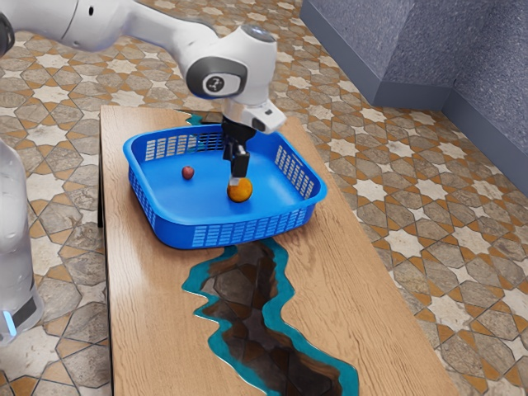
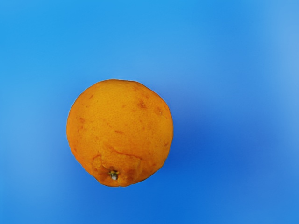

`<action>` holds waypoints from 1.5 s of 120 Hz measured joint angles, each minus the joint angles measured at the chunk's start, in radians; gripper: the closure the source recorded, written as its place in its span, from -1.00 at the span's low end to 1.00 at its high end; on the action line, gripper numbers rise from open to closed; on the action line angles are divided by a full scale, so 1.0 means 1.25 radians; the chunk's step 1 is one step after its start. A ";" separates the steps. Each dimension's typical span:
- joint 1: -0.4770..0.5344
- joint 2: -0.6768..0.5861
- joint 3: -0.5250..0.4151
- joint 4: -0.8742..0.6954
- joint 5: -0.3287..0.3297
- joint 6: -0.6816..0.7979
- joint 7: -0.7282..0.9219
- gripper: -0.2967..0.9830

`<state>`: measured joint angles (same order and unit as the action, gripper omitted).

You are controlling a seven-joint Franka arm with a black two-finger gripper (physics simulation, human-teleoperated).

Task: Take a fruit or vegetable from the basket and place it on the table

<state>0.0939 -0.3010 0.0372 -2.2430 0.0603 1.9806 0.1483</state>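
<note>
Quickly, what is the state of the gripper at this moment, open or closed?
Gripper: close to the orange; open or closed, I cannot tell.

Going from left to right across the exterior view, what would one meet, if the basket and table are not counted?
Robot's white base, small reddish fruit or vegetable, orange, blue-gray wall.

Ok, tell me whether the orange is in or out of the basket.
In: the orange sits on the floor of the blue basket, inside its walls.
</note>
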 joint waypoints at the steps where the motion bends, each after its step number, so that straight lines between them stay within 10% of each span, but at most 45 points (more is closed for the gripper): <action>1: 0.001 0.000 0.000 -0.001 0.000 0.001 0.001 -0.53; 180: 0.056 0.062 -0.030 -0.107 -0.057 0.288 0.081 -0.53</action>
<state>0.1634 -0.2234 -0.0007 -2.3764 -0.0112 2.3408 0.2500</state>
